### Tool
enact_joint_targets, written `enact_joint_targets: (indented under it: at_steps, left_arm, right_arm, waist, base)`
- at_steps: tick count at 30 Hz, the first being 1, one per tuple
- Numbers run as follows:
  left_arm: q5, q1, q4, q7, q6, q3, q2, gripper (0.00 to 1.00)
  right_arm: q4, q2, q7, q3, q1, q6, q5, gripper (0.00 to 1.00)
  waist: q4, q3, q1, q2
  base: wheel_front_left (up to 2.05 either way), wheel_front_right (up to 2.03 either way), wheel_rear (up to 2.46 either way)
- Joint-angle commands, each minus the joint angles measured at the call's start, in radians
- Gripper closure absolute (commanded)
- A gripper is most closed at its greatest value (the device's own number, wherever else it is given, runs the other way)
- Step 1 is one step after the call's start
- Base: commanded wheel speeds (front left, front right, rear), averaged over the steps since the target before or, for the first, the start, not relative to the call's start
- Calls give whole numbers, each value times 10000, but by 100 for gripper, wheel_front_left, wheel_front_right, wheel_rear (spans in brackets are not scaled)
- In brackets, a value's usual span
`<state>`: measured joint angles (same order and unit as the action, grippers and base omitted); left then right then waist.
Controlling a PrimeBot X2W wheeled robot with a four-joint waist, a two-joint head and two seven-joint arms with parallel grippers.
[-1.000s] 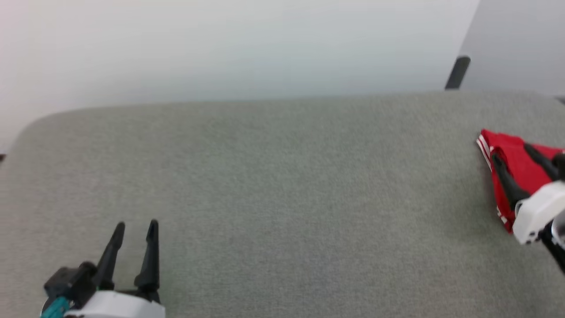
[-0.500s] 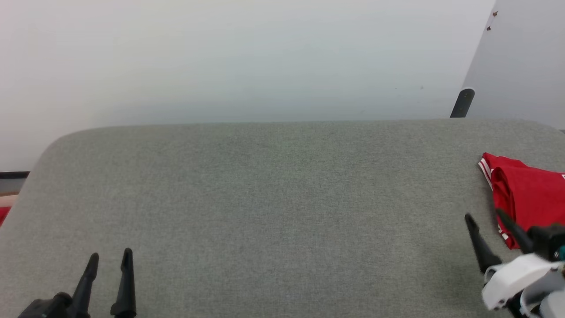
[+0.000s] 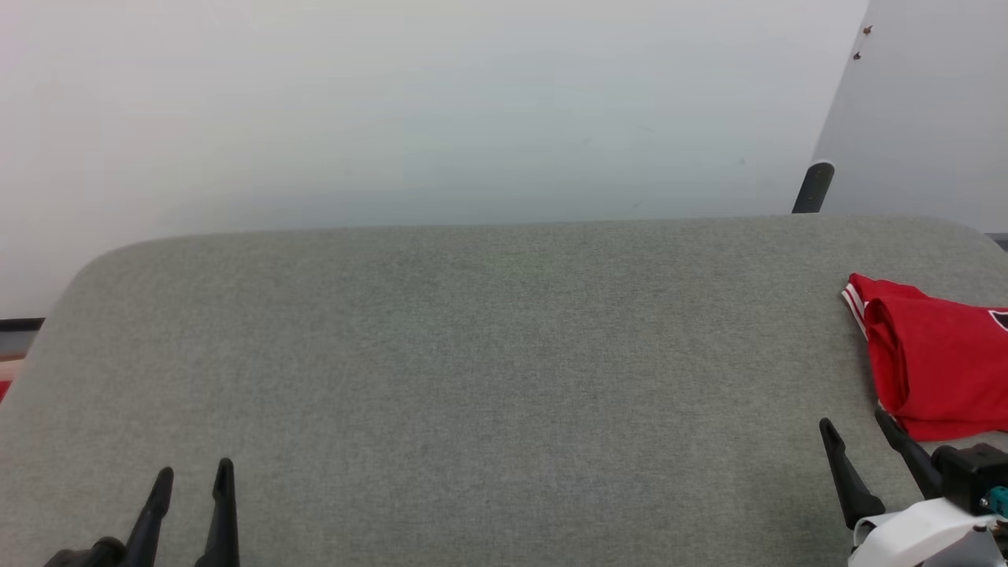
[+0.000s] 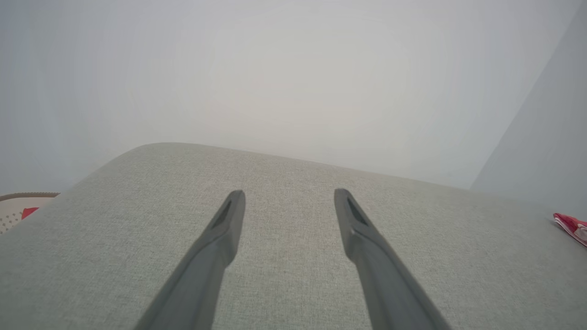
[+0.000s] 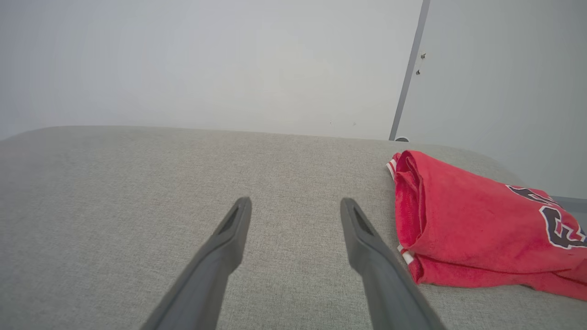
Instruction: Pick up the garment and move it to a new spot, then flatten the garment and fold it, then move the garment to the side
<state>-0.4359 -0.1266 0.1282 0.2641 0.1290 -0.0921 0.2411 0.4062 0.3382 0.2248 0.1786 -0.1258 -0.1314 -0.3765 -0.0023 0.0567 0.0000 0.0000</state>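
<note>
- Two claws sit at the bottom of the head view, each with its fingers spread wide and nothing between them: the left gripper [image 3: 194, 470] at the lower left, the right gripper [image 3: 853, 421] at the lower right.
- At the right edge of that frame the garment [image 3: 937, 370] lies folded into a compact red bundle on the grey padded surface [image 3: 472, 354], cut off by the frame's edge.
- It lies just above and to the right of the right gripper's fingertips, close beside them but not gripped.
- In the right wrist view the bundle takes up the middle right. A strip of grey shows between its folded left edge and the nearer finger.
- Its striped trim [image 5: 392, 167] is at the bundle's upper left corner, and the black lettering [image 5: 557, 224] is at the far right.
- In the left wrist view a red corner of it shows at the far right edge, well apart from the left claw's fingers.
- A pale container [image 4: 13, 208] shows at the left edge of that view.
</note>
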Motion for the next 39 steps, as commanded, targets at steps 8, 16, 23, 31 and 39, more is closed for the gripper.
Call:
enact_joint_targets:
  at_steps: [8,16,23,31,39]
  left_arm:
    - [94,-127,-119,-6,32,-45,-3,0]
    - [52,-156,-265,-6,32,-33,-34,0]
    - [-7,-194,-327,-6,32,-10,-5,0]
    - [58,-202,-441,-6,32,48,32,0]
    - [-59,-385,256,-35,-2,217,-490,100]
  right_arm:
    - [-539,-221,-309,-335,455,14,237,0]
    - [-869,-290,-538,-477,640,14,370,0]
    - [-1048,-328,-655,-515,771,14,457,0]
    - [-1187,-341,-718,-549,789,14,483,0]
    - [-543,-704,-745,-380,1201,0,300,100]
  waist:
    - [-79,43,0,0]
    - [-81,62,0,0]
    - [-74,74,0,0]
    - [-69,83,0,0]
    - [-71,81,0,0]
  base:
    - [0,0,0]
    - [0,0,0]
    - [0,0,0]
    - [0,0,0]
    - [0,0,0]
